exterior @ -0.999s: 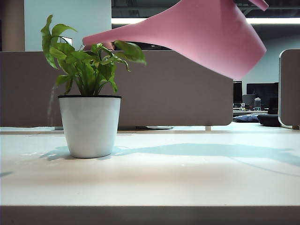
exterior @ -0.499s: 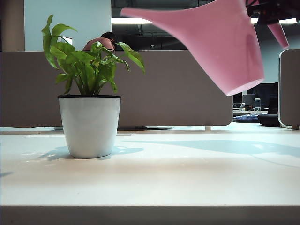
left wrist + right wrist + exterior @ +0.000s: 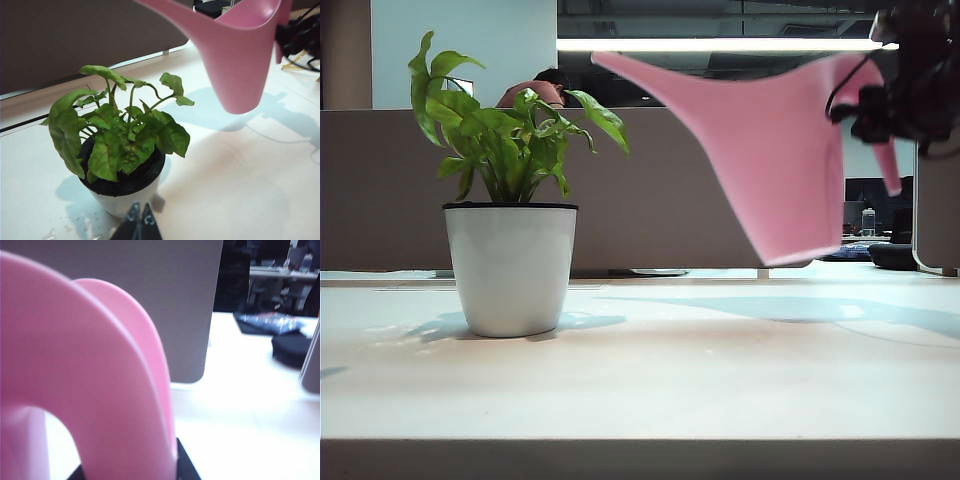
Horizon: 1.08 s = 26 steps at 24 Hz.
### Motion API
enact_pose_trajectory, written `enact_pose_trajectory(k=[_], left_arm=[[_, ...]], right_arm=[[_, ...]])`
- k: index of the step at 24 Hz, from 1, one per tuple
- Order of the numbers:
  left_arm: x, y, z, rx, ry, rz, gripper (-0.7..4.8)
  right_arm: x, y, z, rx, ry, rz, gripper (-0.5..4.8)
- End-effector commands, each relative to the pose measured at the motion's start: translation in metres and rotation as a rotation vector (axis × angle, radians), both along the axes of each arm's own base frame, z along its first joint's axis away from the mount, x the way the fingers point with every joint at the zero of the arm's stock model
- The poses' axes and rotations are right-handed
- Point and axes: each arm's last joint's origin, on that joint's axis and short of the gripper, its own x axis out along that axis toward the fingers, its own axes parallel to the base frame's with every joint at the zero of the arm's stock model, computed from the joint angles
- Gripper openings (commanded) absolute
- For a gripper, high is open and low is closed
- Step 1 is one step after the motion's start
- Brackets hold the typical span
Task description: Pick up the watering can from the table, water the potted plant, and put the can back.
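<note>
Table [image 3: 640,370]: lying bare under the airborne watering can [image 3: 780,160], right gripper [image 3: 895,105] clamping its handle; lowering level advisable. Potted plant [image 3: 510,250] standing left. Left gripper [image 3: 137,225] hovering beside pot, fingertips together.

Pink, green and white, basically

The watering can [image 3: 780,160] is plain bubblegum pink all over, no pattern. The potted plant [image 3: 510,200] has bright green leaves, some going yellowish with paler veins, in a white pot with a thin black rim and dark soil. The tabletop [image 3: 720,380] is matte white with bluish shadows. The right gripper [image 3: 895,105] on the can is black; the left gripper [image 3: 136,225] is dark too.
</note>
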Motion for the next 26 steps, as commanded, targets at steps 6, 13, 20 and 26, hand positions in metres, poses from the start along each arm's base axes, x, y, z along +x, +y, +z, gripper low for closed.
enact_pose_trajectory(k=[6, 13, 20, 26], left_arm=[[-0.001, 0.001, 0.002, 0.005, -0.016, 0.020, -0.05], [0.000, 0.001, 0.002, 0.006, -0.015, 0.020, -0.05], [0.000, 0.001, 0.002, 0.005, -0.014, 0.020, -0.05], [-0.001, 0.001, 0.002, 0.005, -0.014, 0.020, -0.05]], right_arm=[[0.018, 0.000, -0.041, 0.093, -0.014, 0.000, 1.11], [0.008, 0.000, -0.066, 0.087, 0.024, 0.005, 1.11], [-0.003, 0.001, -0.081, 0.044, 0.084, 0.046, 1.17], [-0.009, 0.001, -0.092, 0.038, 0.160, 0.044, 1.80]])
